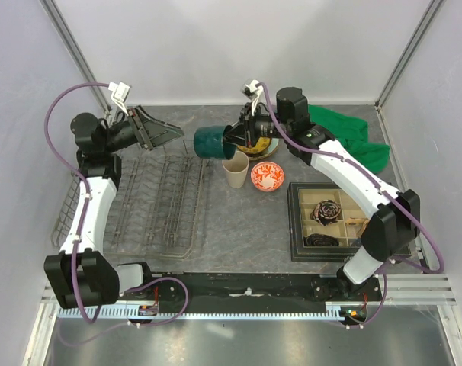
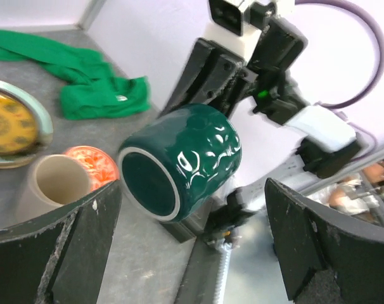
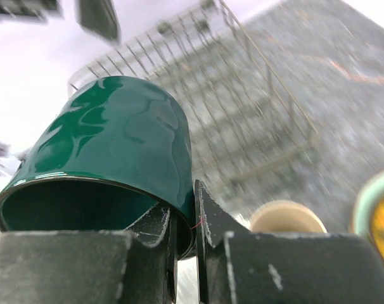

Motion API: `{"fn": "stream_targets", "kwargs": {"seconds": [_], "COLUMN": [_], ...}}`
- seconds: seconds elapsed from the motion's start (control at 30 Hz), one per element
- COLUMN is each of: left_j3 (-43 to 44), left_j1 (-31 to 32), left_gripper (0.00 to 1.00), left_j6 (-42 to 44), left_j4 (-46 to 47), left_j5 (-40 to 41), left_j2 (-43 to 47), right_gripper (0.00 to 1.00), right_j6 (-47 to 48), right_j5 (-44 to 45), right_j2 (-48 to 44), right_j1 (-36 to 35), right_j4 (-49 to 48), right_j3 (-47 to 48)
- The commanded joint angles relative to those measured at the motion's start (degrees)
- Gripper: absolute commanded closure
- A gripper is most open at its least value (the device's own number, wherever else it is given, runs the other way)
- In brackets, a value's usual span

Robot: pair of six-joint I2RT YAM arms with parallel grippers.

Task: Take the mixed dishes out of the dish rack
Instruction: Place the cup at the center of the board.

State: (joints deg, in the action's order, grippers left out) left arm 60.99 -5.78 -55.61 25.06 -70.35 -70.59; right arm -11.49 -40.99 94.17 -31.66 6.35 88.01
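While the right gripper clamps the rim of the dark green mug, the overhead view shows that mug tipped on its side in the air, just past the far right corner of the dish rack. The rack is grey wire with rows of upright tines and lies on a speckled grey table. The left gripper hovers over the rack's far end with its jaws spread wide. A plain beige cup stands upright beside a red-and-white bowl. A yellow-gold plate lies partly under the right arm. A crumpled green cloth and a black compartmented tray lie to the right.

From the left wrist, scuffed black fingers frame the mug. Its glaze is glossy, with raised swirls and a pale ring around the base.

From the right wrist, two fingers pinch the mug's wall, one inside and one outside. The blurred rack lies beyond.
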Motion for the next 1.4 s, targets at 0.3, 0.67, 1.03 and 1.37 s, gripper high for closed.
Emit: {"fn": "stream_targets", "kwargs": {"seconds": [0.3,0.67,1.03,1.37], "left_j3": [12.22,13.01,11.79,10.2], "left_j1": [-0.99,-0.99,-0.99,-0.99], "left_gripper": [0.01,0.01,0.01,0.01], "left_j6": [53.31,68.18,72.75,75.65], "left_j4": [-51.41,-61.79,-64.61,-65.57], "left_j5": [9.16,17.52,21.47,22.18], "left_j2": [1.42,-0.08,-0.52,-1.04], "right_gripper": [1.0,1.0,1.0,1.0], "right_j6": [22.89,31.7,33.11,33.55], "right_j5": [15.59,25.6,32.37,35.46], "right_j2": [-6.81,-3.65,-0.04,6.1], "right_j1": [0.63,-0.15,-4.81,-6.84], "right_j4": [33.27,48.94,48.06,47.44], "right_j3": [8.84,3.94,-2.48,-2.49]}}
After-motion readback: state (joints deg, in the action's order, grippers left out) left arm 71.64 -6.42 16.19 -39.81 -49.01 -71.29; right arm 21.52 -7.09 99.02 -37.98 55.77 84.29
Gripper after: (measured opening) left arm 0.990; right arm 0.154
